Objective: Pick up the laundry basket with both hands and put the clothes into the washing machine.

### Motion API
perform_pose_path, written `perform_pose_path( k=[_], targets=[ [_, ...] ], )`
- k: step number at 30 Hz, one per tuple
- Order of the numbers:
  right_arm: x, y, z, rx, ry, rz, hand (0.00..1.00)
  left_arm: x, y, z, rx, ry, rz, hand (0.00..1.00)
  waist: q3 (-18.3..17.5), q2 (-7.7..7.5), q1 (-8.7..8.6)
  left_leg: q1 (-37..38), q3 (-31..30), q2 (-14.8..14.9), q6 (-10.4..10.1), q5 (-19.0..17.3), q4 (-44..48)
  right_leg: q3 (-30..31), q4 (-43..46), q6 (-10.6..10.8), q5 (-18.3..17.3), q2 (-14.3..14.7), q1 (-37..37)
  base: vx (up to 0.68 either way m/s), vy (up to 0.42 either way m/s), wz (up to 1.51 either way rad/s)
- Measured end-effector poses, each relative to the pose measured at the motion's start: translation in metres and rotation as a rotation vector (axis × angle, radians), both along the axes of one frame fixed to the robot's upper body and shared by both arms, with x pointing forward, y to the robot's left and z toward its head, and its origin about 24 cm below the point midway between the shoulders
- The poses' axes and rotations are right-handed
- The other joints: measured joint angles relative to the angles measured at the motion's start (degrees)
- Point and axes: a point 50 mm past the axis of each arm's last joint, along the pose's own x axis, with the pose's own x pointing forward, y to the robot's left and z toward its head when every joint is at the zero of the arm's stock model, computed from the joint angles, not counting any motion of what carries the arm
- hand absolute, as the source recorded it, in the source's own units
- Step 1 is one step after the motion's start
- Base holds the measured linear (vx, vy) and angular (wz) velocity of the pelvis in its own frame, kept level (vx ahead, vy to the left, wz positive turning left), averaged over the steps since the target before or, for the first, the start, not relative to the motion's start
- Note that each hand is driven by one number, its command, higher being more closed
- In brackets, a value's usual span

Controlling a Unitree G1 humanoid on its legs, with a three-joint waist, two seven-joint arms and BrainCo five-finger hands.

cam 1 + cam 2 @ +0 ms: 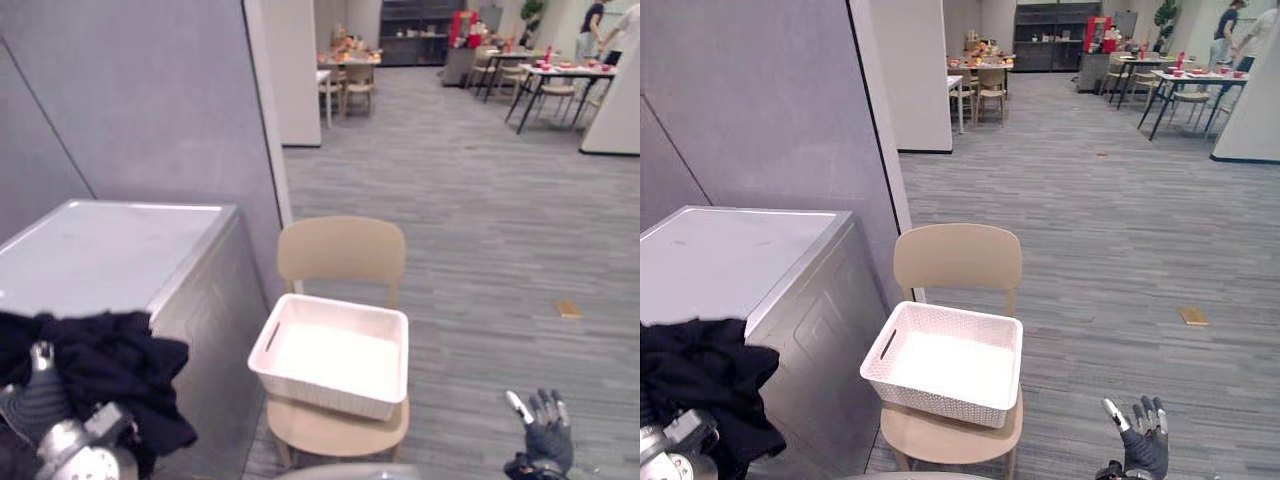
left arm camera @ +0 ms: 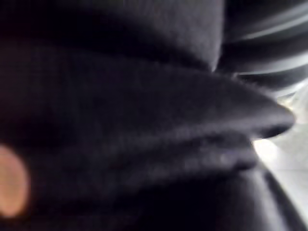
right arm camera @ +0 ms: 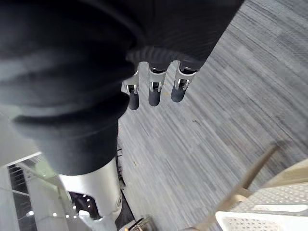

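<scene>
In the left eye view, a grey, flat-topped washing machine (image 1: 110, 250) stands at 9 o'clock against a grey wall. At 8 o'clock, a bundle of black clothes (image 1: 110, 370) lies over the left hand (image 1: 40, 400), just beside the machine's near corner. The cloth covers part of the hand, and the hand grasps the cloth. Near the centre, a little toward 6 o'clock, a white perforated plastic laundry basket (image 1: 320, 385) sits on the seat of a beige wooden chair (image 1: 340, 250), and its inside shows plain white. At 5 o'clock the right hand (image 1: 548, 440) is raised and relaxed, well apart from the basket and holding nothing. At 3 o'clock, 1 small tan object (image 1: 568, 309) lies on the grey striped carpet floor (image 1: 480, 220).

The right eye view gives the same layout.

In the left wrist view, black cloth (image 2: 120, 120) folds lie right against the camera.

In the right wrist view, the right hand's fingers (image 3: 154, 94) reach out straight over the carpet, with 1 corner of the basket (image 3: 262, 219) and the chair's frame (image 3: 250, 183) past them.
</scene>
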Motion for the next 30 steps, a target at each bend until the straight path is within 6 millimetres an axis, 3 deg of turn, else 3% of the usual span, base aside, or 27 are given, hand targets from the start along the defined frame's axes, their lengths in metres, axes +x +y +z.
perform_pose_path(
  k=[2, 4, 7, 9, 11, 15, 18, 22, 26, 30],
  targets=[
    [-0.005, 0.003, -0.01, 0.038, 0.045, -0.002, 0.0, -0.011, 0.004, -0.028, -0.082, 0.095, 0.042, 1.0, -0.1, -0.31, 0.35, -1.0, -0.96, 0.07, 0.03, -0.19, 0.81, -1.07, -0.08, -0.01, -0.11, -0.04, 0.08, 0.02, -0.027, 0.26],
    [-0.013, 0.007, -0.023, 0.092, 0.091, -0.017, 0.0, -0.032, 0.005, -0.067, -0.218, 0.229, 0.112, 1.0, -0.12, -0.63, 0.51, -1.34, -1.64, 0.1, 0.1, -0.15, 1.13, -2.13, -0.18, 0.0, -0.12, -0.09, 0.55, 0.05, -0.02, 0.19],
    [-0.018, 0.012, -0.032, 0.135, 0.121, -0.028, 0.0, -0.062, 0.0, -0.108, -0.376, 0.368, 0.197, 1.0, -0.23, -1.01, 0.58, -1.89, -1.66, 0.24, -0.24, -0.87, 2.33, -2.21, -0.23, 0.0, -0.13, -0.09, 0.63, 0.03, -0.004, 0.01],
    [-0.024, 0.015, -0.041, 0.176, 0.151, -0.05, 0.0, -0.09, -0.015, -0.144, -0.542, 0.496, 0.262, 1.0, -0.36, -1.55, 0.57, -2.44, -1.65, 0.13, -0.09, -1.48, 2.99, -2.2, -0.32, 0.0, -0.14, -0.13, 0.74, 0.04, 0.005, -0.01],
    [-0.03, 0.02, -0.049, 0.207, 0.19, -0.059, 0.0, -0.105, -0.029, -0.163, -0.641, 0.58, 0.271, 1.0, -0.46, -1.89, 0.71, -2.32, -1.65, 0.04, -0.06, -1.47, 2.88, -2.2, -0.44, 0.0, -0.14, -0.25, 0.87, 0.02, 0.005, 0.0],
    [-0.05, 0.03, -0.075, 0.289, 0.337, -0.09, 0.0, -0.119, -0.067, -0.199, -0.865, 0.741, 0.214, 1.0, -0.27, -2.37, 1.13, -1.07, -1.28, -0.18, -0.24, -1.25, 1.41, -1.53, -0.85, -0.16, -0.23, -0.16, 0.8, -0.01, 0.002, -0.05],
    [-0.076, 0.041, -0.094, 0.373, 0.488, -0.15, 0.0, -0.111, -0.082, -0.208, -0.922, 0.797, 0.141, 1.0, -0.21, -2.18, 1.83, 0.04, -1.33, -0.55, -0.66, -0.46, -0.31, -0.86, -1.14, -0.19, -0.24, 0.14, 1.09, 0.0, 0.002, -0.05],
    [-0.109, 0.052, -0.106, 0.463, 0.66, -0.225, 0.0, -0.101, -0.085, -0.213, -0.889, 0.892, 0.018, 1.0, 0.09, -1.19, 1.76, 1.64, -1.52, -0.67, -0.72, -0.19, -1.23, -0.5, -1.43, -0.2, -0.25, 0.37, 1.99, 0.02, -0.005, -0.06],
    [-0.116, 0.054, -0.108, 0.497, 0.707, -0.239, 0.0, -0.091, -0.082, -0.214, -0.84, 0.953, -0.092, 1.0, 0.54, -1.44, 1.61, 2.78, -1.17, -0.95, -0.72, 0.03, -2.09, 0.07, -2.01, -0.19, -0.24, 0.37, 2.58, 0.01, 0.01, -0.06],
    [-0.102, 0.054, -0.111, 0.508, 0.694, -0.214, 0.0, -0.082, -0.08, -0.216, -0.83, 0.981, -0.154, 1.0, 1.89, -1.72, 1.61, 3.8, -0.06, -0.96, -0.72, -0.02, -2.09, 1.23, -2.08, -0.19, -0.24, 0.44, 2.48, 0.0, 0.01, -0.13]
  ],
)
